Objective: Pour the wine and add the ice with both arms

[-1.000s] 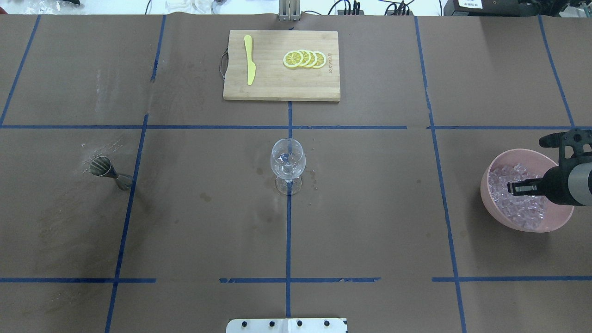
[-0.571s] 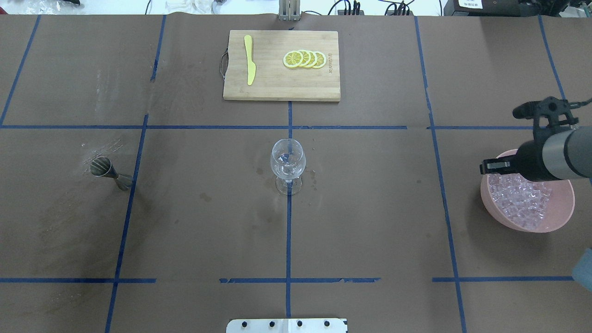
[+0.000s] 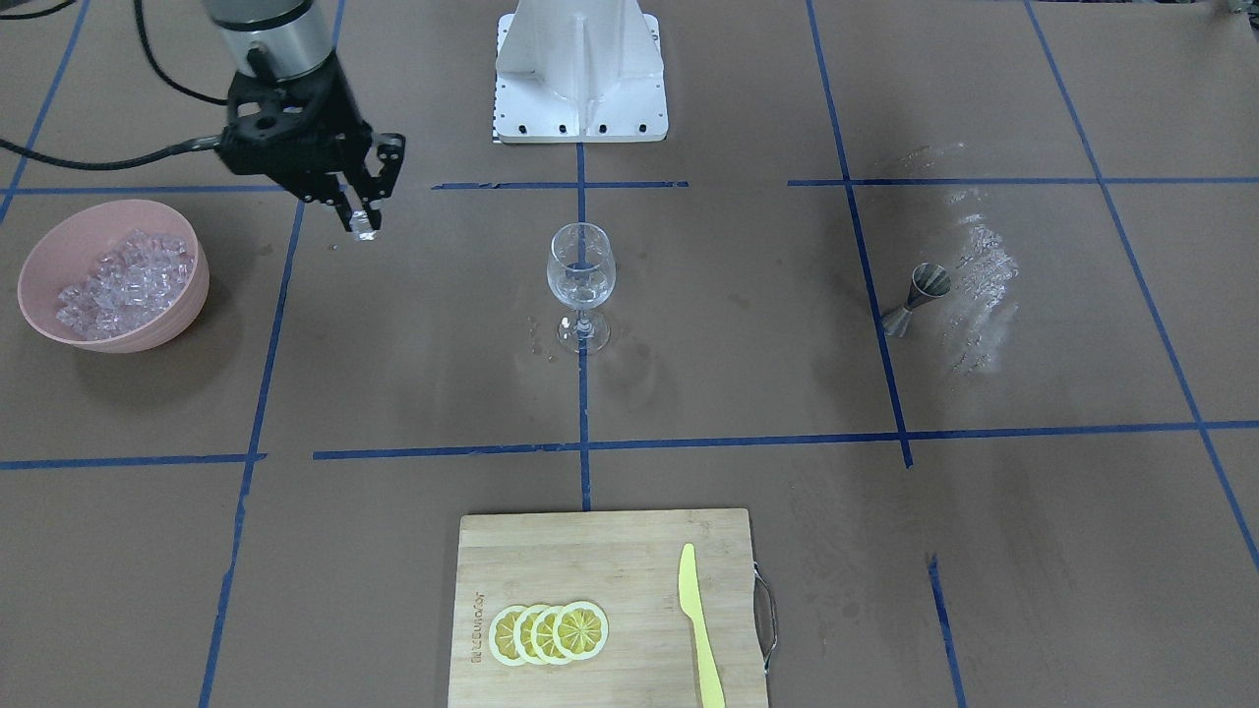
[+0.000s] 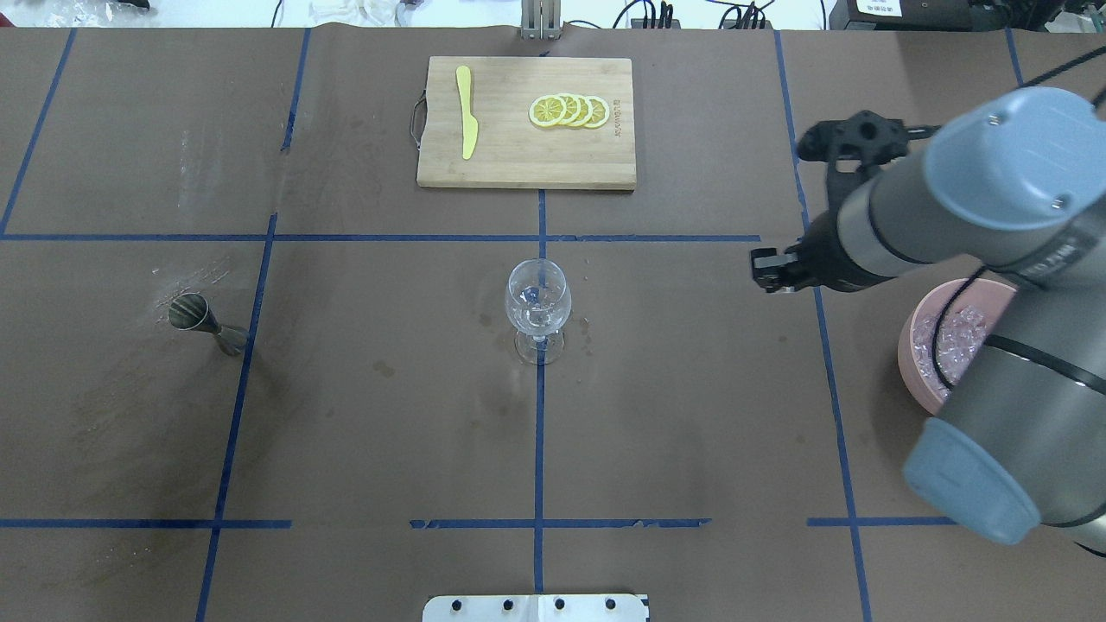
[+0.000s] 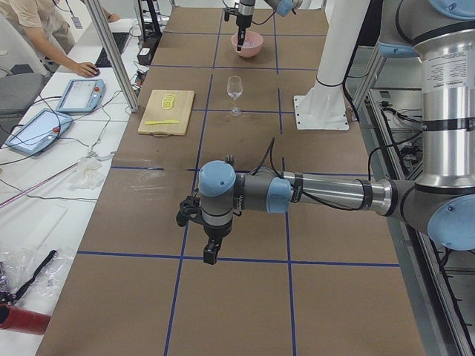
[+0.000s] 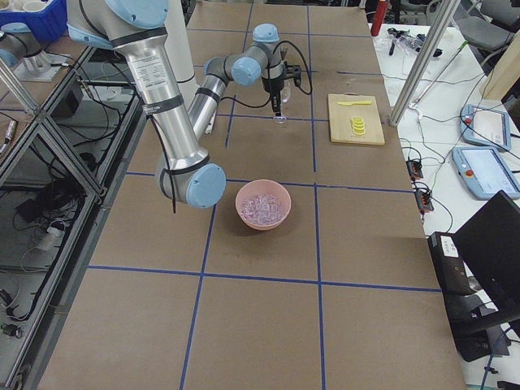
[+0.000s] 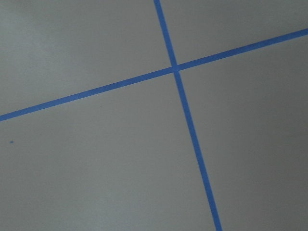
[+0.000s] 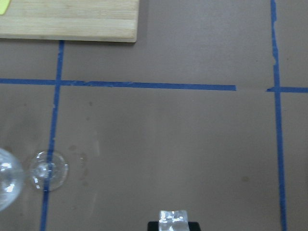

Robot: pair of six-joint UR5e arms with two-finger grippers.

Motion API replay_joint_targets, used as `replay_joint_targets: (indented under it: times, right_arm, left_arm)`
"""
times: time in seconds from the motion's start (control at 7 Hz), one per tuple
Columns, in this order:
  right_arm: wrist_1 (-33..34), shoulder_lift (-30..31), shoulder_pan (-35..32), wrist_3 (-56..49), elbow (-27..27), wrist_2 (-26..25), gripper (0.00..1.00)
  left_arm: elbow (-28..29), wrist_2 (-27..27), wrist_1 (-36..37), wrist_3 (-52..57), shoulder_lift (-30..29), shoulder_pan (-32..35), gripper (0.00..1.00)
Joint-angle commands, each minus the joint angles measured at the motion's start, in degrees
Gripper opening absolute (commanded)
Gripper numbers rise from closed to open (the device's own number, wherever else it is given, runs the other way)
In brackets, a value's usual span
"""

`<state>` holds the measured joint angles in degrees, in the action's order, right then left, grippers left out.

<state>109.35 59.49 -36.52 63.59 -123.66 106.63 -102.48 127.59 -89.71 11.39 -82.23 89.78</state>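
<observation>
Carrying one ice cube (image 3: 364,224) pinched between its narrowed jaws, the right gripper (image 3: 360,214) has left the pink bowl (image 3: 162,320), where it was dipped into the ice (image 3: 116,277) a second ago. It now hangs between the bowl and the wine glass (image 3: 580,267), well short of the glass. The pick seems to have worked; the carry and drop remain. The overhead view hides the cube behind the gripper, while the front and right wrist views show it plainly. The left gripper (image 5: 211,254) appears only in the left side view, far from the glass; whether its jaws are wide or closed I cannot tell.
</observation>
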Motion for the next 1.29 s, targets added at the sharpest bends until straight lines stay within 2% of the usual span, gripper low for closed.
replay_joint_targets:
  times: [0.0, 0.57, 1.0, 1.14]
  right_arm:
    - [4.29, -11.2, 4.43, 5.05, 5.15, -2.48, 0.0]
    - [3.59, -24.75, 7.42, 7.78, 19.48, -7.13, 0.0]
    - [1.66, -24.08, 8.3, 7.43, 21.96, -9.69, 0.0]
    - [1.74, -23.9, 8.3, 7.25, 21.88, -9.6, 0.04]
  left_arm:
    - [-0.87, 0.03, -0.03, 0.21, 1.02, 1.52, 1.0]
    - [-0.44, -0.06, -0.03, 0.22, 1.11, 1.8, 1.0]
    - [-0.61, 0.03, -0.03, 0.39, 2.07, 1.8, 1.0]
    - [-0.62, 0.03, -0.03, 0.39, 2.16, 1.89, 1.0]
